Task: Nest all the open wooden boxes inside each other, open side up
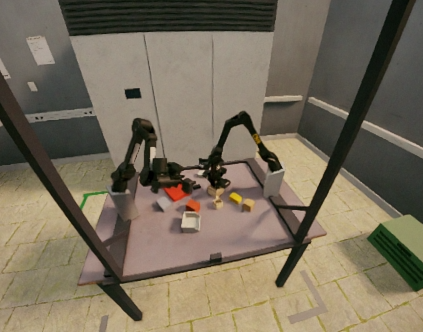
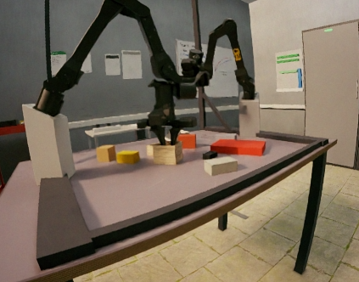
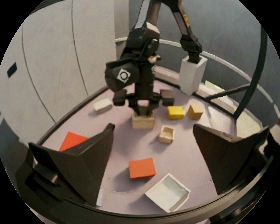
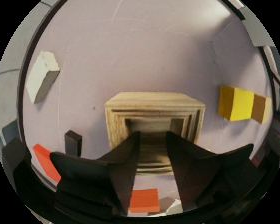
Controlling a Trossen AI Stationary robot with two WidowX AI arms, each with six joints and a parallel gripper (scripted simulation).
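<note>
A wooden box (image 1: 215, 191) (image 2: 167, 156) (image 3: 142, 122) (image 4: 155, 98) stands upright on the table, with at least one smaller box inside it; stepped rims show in the right wrist view. My right gripper (image 2: 168, 142) (image 4: 153, 135) points down into this nest, its fingers partly apart, tips inside the opening and nothing between them. A small wooden box (image 1: 218, 205) (image 2: 150, 149) (image 3: 167, 135) stands apart, open side up. My left gripper (image 3: 154, 131) is wide open and empty, above the table. The nest's near interior is partly hidden by the right fingers.
An orange-red block (image 1: 193, 205) (image 3: 142, 168) and a white open box (image 1: 191, 223) (image 3: 167, 194) lie near the small box. A yellow block (image 2: 127, 157) and a tan block (image 2: 105, 153) are beside the nest. A red slab (image 2: 238, 147), a black block (image 2: 210, 155) and a whitish block (image 2: 221, 166) lie opposite.
</note>
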